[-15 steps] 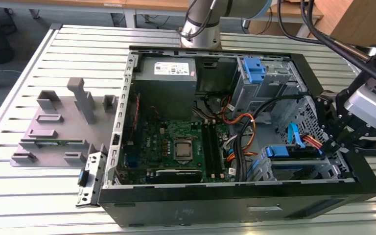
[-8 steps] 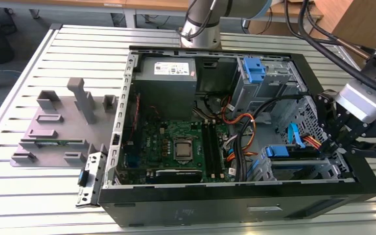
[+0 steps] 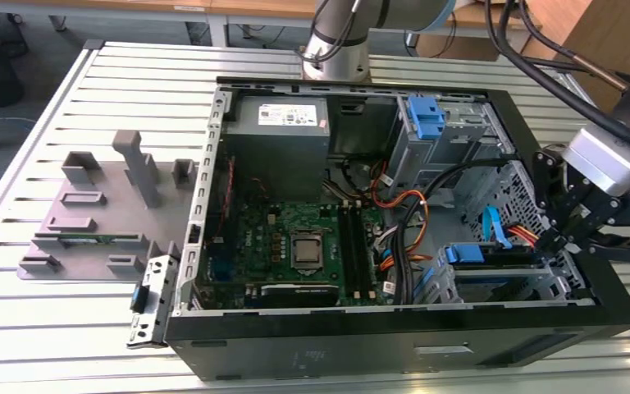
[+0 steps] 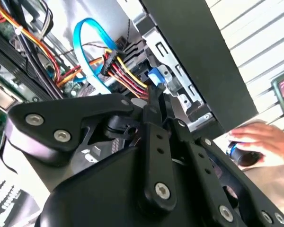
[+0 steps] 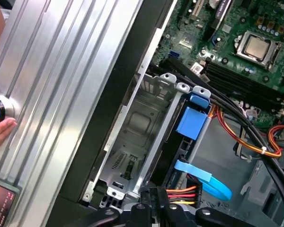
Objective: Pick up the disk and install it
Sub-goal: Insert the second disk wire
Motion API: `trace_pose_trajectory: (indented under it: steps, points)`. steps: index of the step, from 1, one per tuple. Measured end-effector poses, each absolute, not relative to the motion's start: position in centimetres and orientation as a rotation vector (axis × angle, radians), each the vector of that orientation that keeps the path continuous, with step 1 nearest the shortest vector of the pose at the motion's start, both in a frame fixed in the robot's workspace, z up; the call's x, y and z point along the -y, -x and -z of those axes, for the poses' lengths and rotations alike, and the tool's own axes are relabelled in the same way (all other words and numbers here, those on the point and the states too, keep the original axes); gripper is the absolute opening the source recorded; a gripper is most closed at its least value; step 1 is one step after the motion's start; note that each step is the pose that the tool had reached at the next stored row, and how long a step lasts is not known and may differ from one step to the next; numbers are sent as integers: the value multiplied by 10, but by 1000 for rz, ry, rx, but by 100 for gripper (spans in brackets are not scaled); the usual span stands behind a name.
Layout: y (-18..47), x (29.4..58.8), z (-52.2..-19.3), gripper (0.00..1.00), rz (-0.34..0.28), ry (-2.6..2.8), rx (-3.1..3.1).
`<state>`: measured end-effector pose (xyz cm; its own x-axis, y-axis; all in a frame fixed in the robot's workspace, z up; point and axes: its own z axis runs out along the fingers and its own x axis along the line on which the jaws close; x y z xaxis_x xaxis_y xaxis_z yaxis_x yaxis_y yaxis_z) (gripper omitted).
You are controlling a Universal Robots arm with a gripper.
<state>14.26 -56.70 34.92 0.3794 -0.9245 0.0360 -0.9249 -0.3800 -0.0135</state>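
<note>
Black fingers (image 4: 154, 101) nearly closed, gripping black power plug, tips right beside disk (image 4: 156, 76) sitting in bay; long side running straight ahead, deep into case (image 3: 403, 353).

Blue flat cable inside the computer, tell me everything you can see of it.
The blue flat cable is a thin, light-blue ribbon that looks like flexible plastic. In the second wrist view it curves in a loose loop above the other wiring. In the first wrist view it bends over, and one end reaches the dark slot beside the metal drive cage, right next to a bundle of red, yellow and black wires. Where its other end goes is hidden.
</note>
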Motion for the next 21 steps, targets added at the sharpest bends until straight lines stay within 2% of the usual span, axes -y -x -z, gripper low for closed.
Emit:
trace_pose_trajectory:
  steps: [21]
  points:
    - [-136,562,-347,17,-64,-2468,1929]
